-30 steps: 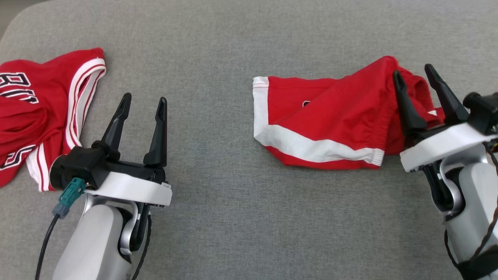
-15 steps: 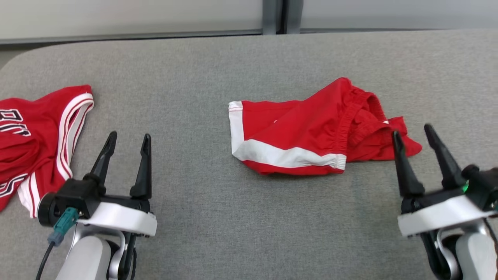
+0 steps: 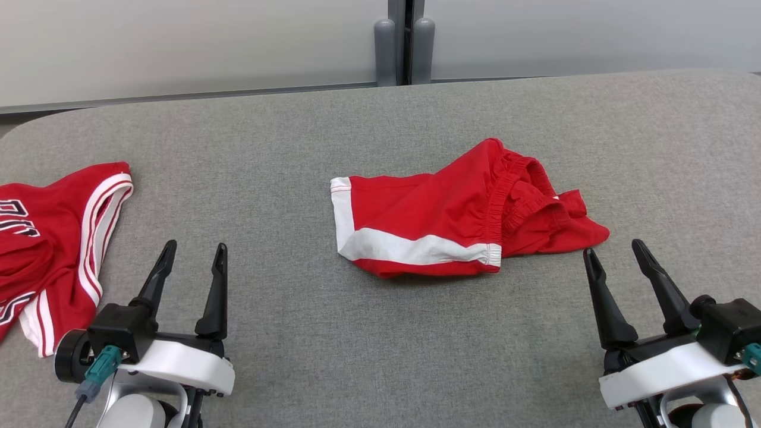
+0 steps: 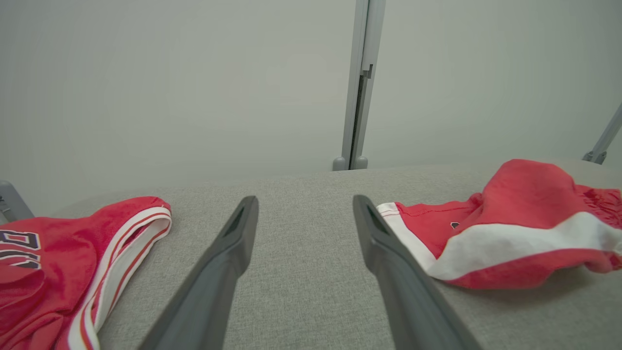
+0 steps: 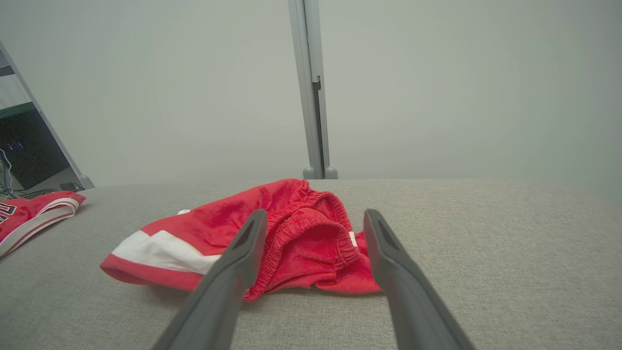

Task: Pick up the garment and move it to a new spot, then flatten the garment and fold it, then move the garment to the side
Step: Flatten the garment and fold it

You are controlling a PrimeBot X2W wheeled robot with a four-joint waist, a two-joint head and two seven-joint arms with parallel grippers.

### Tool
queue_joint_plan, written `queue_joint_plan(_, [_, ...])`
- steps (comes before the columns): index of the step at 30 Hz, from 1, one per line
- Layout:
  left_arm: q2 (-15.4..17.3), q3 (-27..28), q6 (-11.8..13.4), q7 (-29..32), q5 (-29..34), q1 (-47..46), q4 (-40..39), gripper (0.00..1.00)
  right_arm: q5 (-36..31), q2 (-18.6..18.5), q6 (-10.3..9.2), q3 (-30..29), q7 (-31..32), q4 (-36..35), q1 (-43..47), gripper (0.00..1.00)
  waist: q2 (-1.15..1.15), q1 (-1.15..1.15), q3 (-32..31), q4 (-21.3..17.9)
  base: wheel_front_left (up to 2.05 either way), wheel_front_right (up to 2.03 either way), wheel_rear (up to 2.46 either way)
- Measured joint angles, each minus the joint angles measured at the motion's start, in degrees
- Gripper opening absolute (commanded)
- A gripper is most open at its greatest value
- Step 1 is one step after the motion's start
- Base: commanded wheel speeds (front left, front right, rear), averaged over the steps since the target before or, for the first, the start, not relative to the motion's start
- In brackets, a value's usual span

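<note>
The garment, a pair of red shorts with white side bands, lies crumpled in the middle of the grey table, waistband bunched toward the right. My right gripper stands open and empty just short of the waistband end, apart from the cloth. In the right wrist view the shorts lie right beyond my open fingers. At lower left my left gripper hovers open and empty. In the left wrist view its fingers point at bare table, with the shorts to their right.
A red jersey with white trim and lettering lies crumpled at the table's left edge, also visible as the jersey in the left wrist view. Behind the grey padded table stands a pale wall with a grey post.
The head camera has tilted up, bringing the wall into view. My right gripper, which overlapped the shorts' waistband a second ago, has drawn back toward the near edge and stands clear, empty.
</note>
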Motion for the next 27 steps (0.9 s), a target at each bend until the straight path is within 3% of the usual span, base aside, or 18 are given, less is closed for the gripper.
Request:
queue_joint_plan(17, [0.07, -0.98, 0.32, 1.94, -0.83, -1.66, -0.58, 1.00, -0.60, 0.79, 0.00, -0.67, 1.02, -0.57, 0.12, 1.00, 0.00, 0.00, 0.81, -0.13, 0.00, 0.00, 0.00])
queue_joint_plan(22, [-1.52, -4.10, -2.09, 5.35, -1.09, -9.18, 0.41, 1.00, -0.59, 0.79, 0.00, -0.44, 1.03, -1.13, -1.32, 1.00, 0.00, 0.00, 3.12, -0.24, 0.00, 0.00, 0.00])
queue_joint_plan(27, [-3.79, -7.54, -4.80, 9.77, -0.81, -19.36, 6.33, 1.00, -0.57, 0.74, 0.00, 0.82, 1.11, -1.36, -3.61, 1.00, 0.00, 0.00, 6.15, -1.51, 0.00, 0.00, 0.00])
